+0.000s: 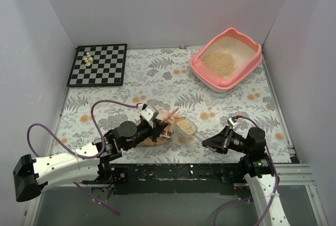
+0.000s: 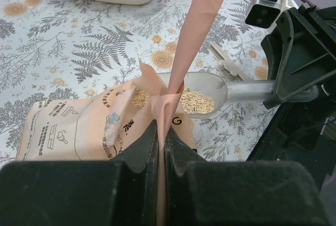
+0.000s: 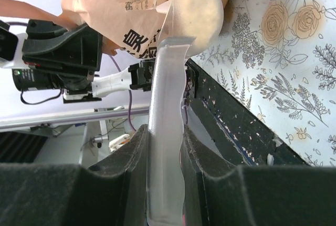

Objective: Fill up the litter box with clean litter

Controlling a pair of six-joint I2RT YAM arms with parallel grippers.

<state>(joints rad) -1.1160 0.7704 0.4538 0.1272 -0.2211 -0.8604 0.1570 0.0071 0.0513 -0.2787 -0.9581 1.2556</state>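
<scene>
Pink box (image 1: 227,60): far right corner of the floral cloth (image 1: 157,79), well apart from both arms; a tan pile of litter (image 1: 220,63) on its pale floor.
Left gripper (image 2: 161,131): fingers pressed together on a peach strip of the bag (image 2: 79,131), held taut upward.
Right gripper (image 3: 165,136): clamped on the handle of the clear scoop (image 3: 191,10).
Scoop: at the bag's mouth, bowl loaded with litter; the strip crosses in front of it.
Chessboard (image 1: 98,64): far left, pieces (image 1: 88,58) on one corner.
Between scoop and box: only cloth.
</scene>
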